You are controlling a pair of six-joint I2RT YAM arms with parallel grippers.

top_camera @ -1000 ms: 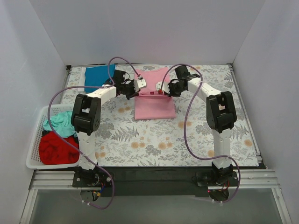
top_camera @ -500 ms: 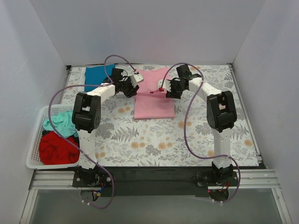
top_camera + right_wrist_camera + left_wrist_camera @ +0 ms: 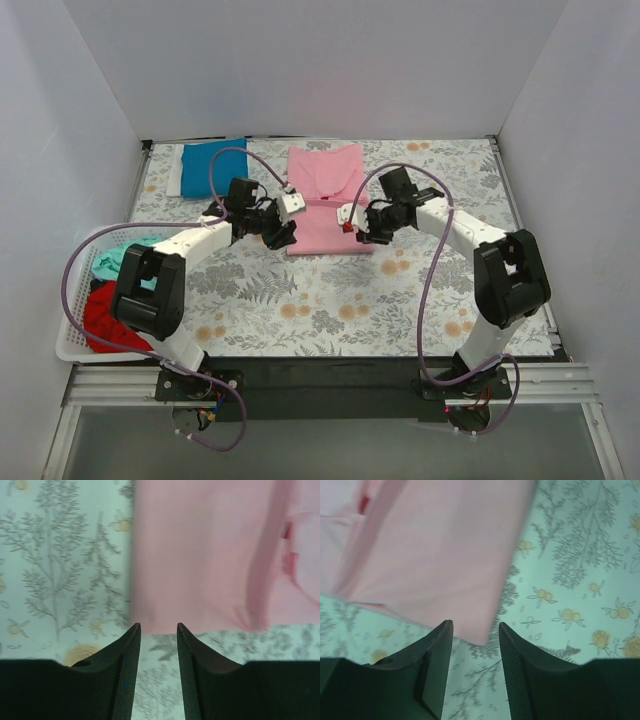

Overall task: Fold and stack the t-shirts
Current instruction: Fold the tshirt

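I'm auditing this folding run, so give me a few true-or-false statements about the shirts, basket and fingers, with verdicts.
1. The pink t-shirt lies folded on the table. True.
2. The fingers of the left gripper clamp the pink t-shirt. False: they stand apart, holding nothing.
3. The blue t-shirt is in the basket. False: it lies on the table, far left.
4. The basket holds a red garment. True.
5. The fingers of the right gripper are apart. True.

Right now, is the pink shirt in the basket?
No, the pink shirt lies on the table, apart from the basket.
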